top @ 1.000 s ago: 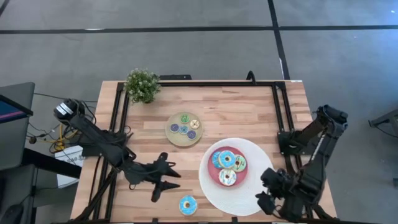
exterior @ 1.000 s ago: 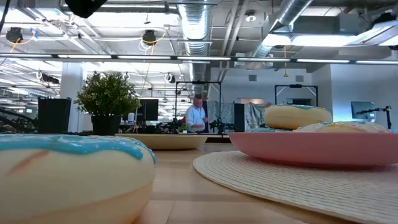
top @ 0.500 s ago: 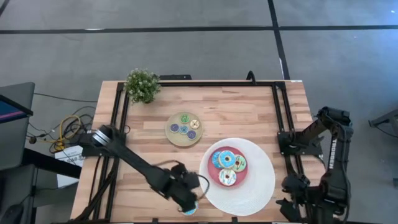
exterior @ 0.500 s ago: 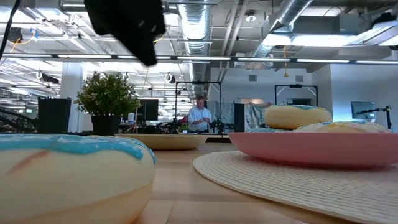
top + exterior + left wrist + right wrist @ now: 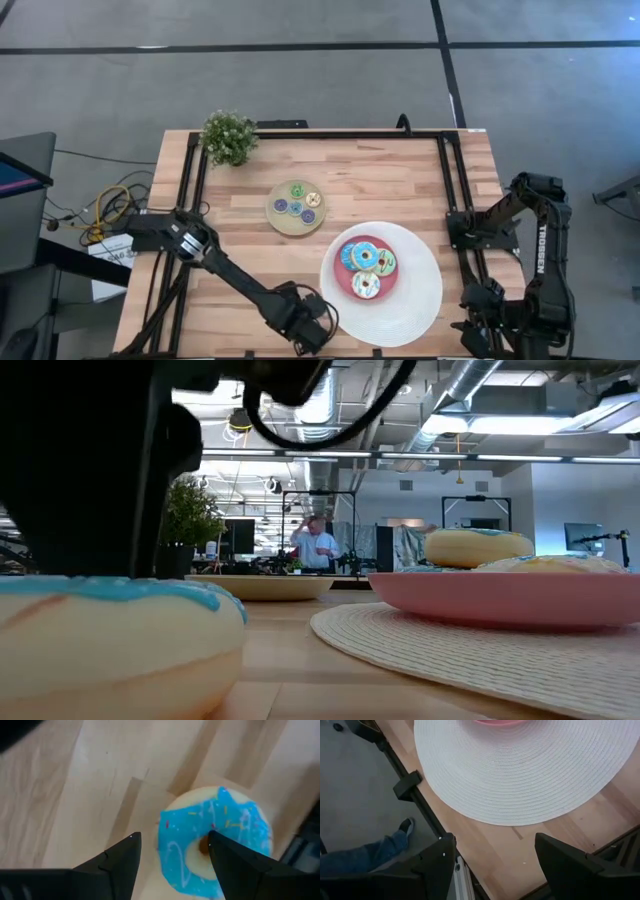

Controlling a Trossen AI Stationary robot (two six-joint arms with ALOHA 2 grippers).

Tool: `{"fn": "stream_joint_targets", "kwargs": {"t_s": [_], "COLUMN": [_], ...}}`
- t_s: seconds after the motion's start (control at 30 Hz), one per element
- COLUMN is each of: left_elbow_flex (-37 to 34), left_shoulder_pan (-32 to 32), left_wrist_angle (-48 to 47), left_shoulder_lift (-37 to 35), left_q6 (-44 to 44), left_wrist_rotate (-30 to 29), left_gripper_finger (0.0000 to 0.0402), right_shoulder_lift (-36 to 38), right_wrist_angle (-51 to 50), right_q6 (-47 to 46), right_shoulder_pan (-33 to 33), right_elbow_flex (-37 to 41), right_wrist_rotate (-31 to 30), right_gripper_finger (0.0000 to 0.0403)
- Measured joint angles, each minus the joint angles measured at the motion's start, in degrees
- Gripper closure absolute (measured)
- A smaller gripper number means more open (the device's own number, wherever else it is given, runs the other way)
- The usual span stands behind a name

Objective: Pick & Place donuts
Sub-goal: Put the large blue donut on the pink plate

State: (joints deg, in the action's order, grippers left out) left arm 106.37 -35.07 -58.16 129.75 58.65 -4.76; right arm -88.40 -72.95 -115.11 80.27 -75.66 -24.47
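A blue-iced donut (image 5: pixel 220 827) with sprinkles lies flat on the wood near the table's near edge, and it fills the low view's left foreground (image 5: pixel 110 640). My left gripper (image 5: pixel 172 837) is open right above it and hides it in the high view (image 5: pixel 305 325). Four larger donuts (image 5: pixel 365 262) lie on the pink centre of the big white plate (image 5: pixel 420 300). Several tiny donuts (image 5: pixel 296 206) sit on the small tan plate. My right gripper (image 5: pixel 492 845) is open and waits off the table's right near corner (image 5: pixel 480 335). My left gripper comes at the blue donut from above, pointing down. One finger (image 5: pixel 230 865) stands over the donut's hole (image 5: pixel 202 846), and the other finger (image 5: pixel 120 860) stands outside its rim (image 5: pixel 165 820). Whether either finger touches the donut I cannot tell.
A potted plant (image 5: pixel 228 137) stands at the far left corner. Black frame rails (image 5: pixel 190 190) run along the table's sides. A person's leg and shoe (image 5: pixel 406 826) show on the floor beyond the near edge. Another person (image 5: pixel 318 545) stands far off in the room.
My left arm has swung from the table's left toward the near edge, over the blue donut, and come down on it with its fingers open. My right gripper has drawn back from the white plate toward the right near corner. The donut has kept its place.
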Motion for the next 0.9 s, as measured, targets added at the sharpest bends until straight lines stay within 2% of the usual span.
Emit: {"fn": "stream_joint_targets", "kwargs": {"t_s": [0.17, 0.27, 0.5, 0.9], "left_elbow_flex": [0.0, 0.0, 0.0, -0.1], "left_shoulder_pan": [-0.1, -0.1, -0.4, 0.1], "left_wrist_angle": [-0.6, -1.4, -0.4, 1.5], "left_shoulder_lift": [-0.2, -0.2, 0.0, 2.5], "left_q6": [0.1, 0.1, 0.9, 1.0], "left_wrist_rotate": [0.0, 2.5, -0.2, 2.6], "left_gripper_finger": [0.0180, 0.0180, 0.0180, 0.0180], "right_shoulder_lift": [0.0, 0.0, 0.0, 0.0], "right_wrist_angle": [0.1, 0.1, 0.3, 0.1], "right_q6": [0.0, 0.0, 0.1, 0.2], "right_shoulder_pan": [0.0, 0.0, 0.0, 0.0], "right_elbow_flex": [0.0, 0.0, 0.0, 0.0], "right_wrist_rotate": [0.0, 0.0, -0.7, -1.8], "right_gripper_finger": [0.0143, 0.0143, 0.0143, 0.0143]}}
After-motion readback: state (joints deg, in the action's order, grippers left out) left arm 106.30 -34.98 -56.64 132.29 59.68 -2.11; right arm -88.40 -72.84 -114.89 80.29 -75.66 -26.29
